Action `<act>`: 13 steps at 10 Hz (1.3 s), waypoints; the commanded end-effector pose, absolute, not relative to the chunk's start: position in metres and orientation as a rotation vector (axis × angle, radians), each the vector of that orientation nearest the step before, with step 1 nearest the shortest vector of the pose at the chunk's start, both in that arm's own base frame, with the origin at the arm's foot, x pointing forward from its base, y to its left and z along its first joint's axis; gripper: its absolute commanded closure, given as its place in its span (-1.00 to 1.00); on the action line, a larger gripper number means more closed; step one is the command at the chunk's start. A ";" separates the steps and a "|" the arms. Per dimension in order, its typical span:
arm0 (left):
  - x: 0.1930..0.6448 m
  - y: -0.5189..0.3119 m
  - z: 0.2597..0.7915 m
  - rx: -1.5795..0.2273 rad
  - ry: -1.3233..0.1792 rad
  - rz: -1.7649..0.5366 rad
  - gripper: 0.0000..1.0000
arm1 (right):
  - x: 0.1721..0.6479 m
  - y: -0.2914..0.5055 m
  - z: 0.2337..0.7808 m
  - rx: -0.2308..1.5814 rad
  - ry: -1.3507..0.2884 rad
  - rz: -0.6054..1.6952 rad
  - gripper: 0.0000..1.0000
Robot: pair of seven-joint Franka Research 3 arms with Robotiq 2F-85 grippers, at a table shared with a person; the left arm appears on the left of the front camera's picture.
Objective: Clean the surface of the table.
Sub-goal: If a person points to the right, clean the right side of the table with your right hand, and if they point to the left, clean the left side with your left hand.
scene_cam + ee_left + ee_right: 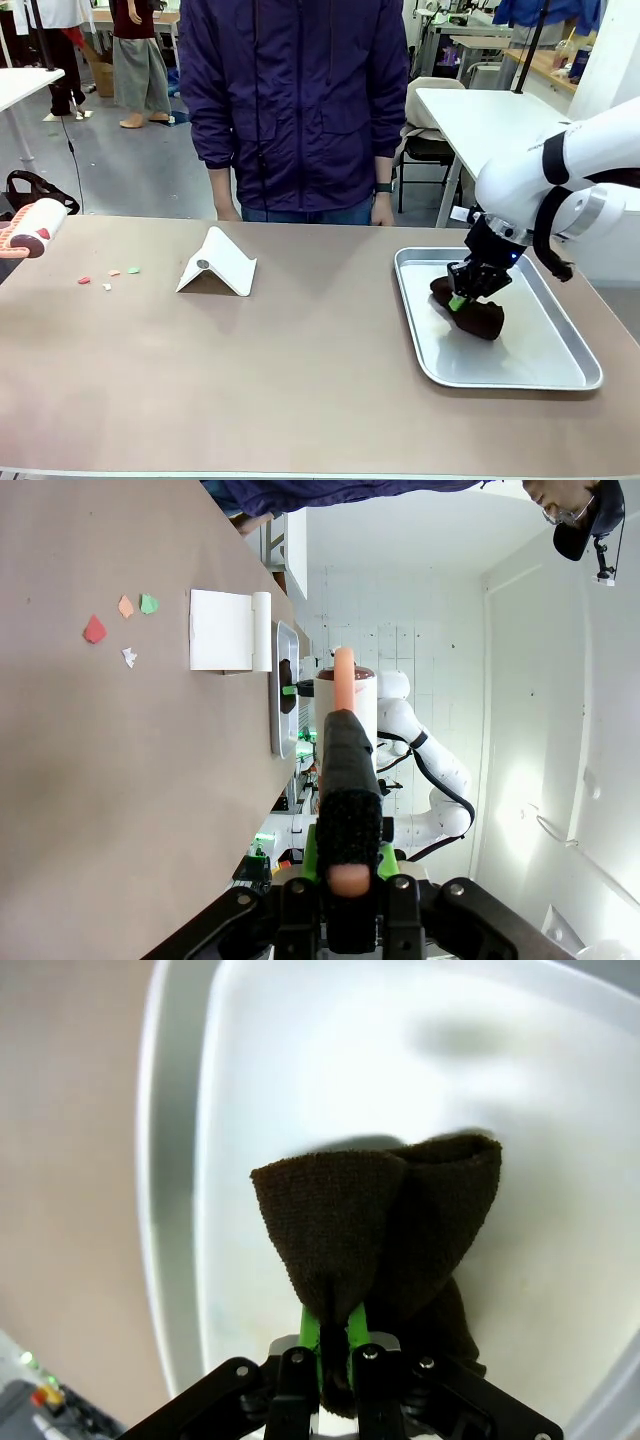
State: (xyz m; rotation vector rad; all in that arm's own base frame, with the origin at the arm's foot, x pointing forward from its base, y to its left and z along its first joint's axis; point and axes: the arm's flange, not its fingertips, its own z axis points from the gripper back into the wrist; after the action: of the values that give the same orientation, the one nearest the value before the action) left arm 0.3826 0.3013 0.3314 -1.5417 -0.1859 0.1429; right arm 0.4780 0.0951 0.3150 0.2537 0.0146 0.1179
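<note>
The taupe-brown table (300, 370) carries a few small paper scraps (108, 274) in red, orange, green and white at its left. My left gripper (348, 868) is shut on the black grip of a roller-like cleaning tool (345, 740) with a white head and pink ends. That tool (32, 230) hovers at the table's far left edge. My right gripper (458, 300) is shut on a dark brown cloth (472, 312), which hangs onto a silver tray (560, 375) at the right. In the right wrist view the cloth (380, 1220) bunches between the green pads (310, 1330).
A white folded card (218, 262) stands tent-like right of the scraps (120, 620). A person in a purple jacket (295, 100) stands at the far edge, hands hanging by the table. White-topped tables stand behind. The table's middle and front lie bare.
</note>
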 end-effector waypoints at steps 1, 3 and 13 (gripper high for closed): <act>0.379 0.300 0.335 -1.558 -0.200 0.122 1.00 | 0.486 0.077 0.302 0.177 0.037 -0.011 0.77; 0.379 0.300 0.335 -1.558 -0.200 0.122 1.00 | 0.491 0.058 0.293 0.183 0.056 -0.102 0.77; 0.379 0.300 0.335 -1.558 -0.200 0.122 1.00 | 0.485 -0.021 0.304 1.190 0.133 -0.412 0.77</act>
State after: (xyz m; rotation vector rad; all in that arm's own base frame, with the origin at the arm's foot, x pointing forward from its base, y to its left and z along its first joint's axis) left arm 0.3826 0.3013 0.3315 -1.5419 -0.1859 0.1425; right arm 0.4821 -0.0144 0.3093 1.0545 0.1036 -0.4513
